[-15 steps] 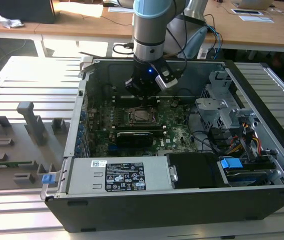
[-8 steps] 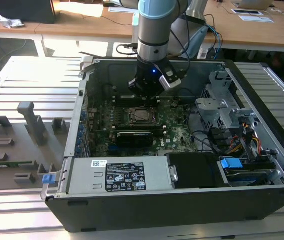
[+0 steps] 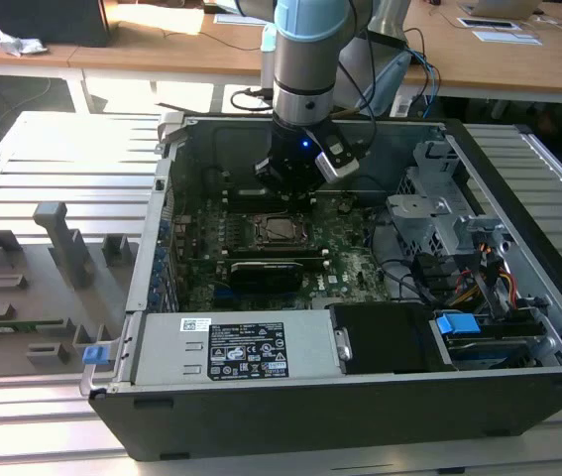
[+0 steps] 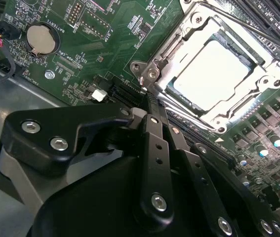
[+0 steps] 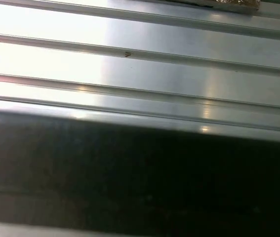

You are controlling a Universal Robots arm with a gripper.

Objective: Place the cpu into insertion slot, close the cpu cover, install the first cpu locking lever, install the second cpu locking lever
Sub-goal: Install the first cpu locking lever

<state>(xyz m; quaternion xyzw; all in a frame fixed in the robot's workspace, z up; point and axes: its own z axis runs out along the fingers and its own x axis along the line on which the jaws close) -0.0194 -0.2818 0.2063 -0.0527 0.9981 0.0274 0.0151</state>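
Holds the gripper (image 4: 148, 101) low at a corner of the insertion slot (image 4: 252, 60), jaws together with nothing discernible between them, tips just beside the cpu cover (image 4: 270, 79); likely posted there to deal with a locking lever. Has the cpu (image 4: 214, 74) seated in the slot, cover folded flat over its edges; cannot tell whether either lever is latched. Sits inside an open computer case (image 3: 157, 213) on a slotted metal bench (image 3: 43, 149), grey fixtures (image 3: 62, 238) toward the exterior view's left, wooden desks (image 3: 518, 69) far behind.
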